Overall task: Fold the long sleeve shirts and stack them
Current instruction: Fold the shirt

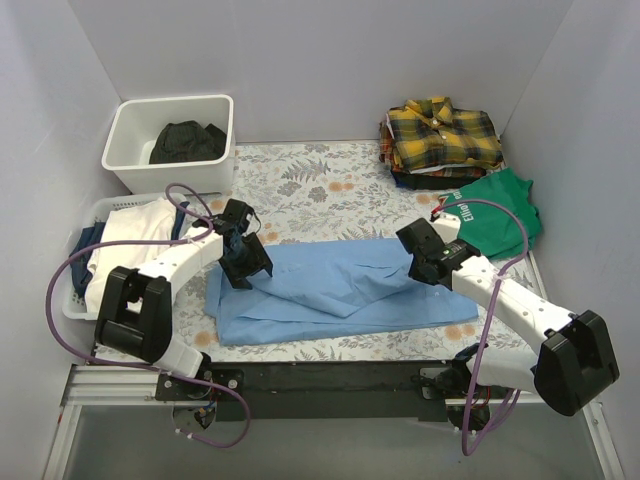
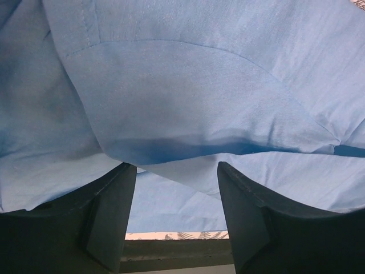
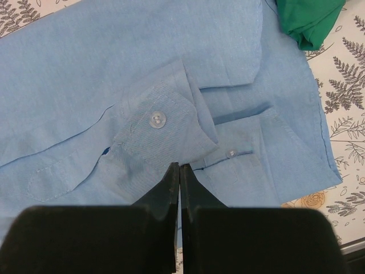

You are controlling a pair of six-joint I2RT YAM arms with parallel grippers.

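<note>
The light blue shirt lies spread across the floral table, partly folded. My left gripper is at its left part. In the left wrist view the jaws stand open with a hanging fold of the blue cloth at their tips. My right gripper is at the shirt's right part. In the right wrist view it is shut, tips pinching the edge of the buttoned sleeve cuff. The yellow-and-black plaid shirt lies folded on a pile at the back right.
A green T-shirt lies by the blue shirt's right end and shows in the right wrist view. A white bin with a black garment stands back left. A basket of white clothes is at the left edge.
</note>
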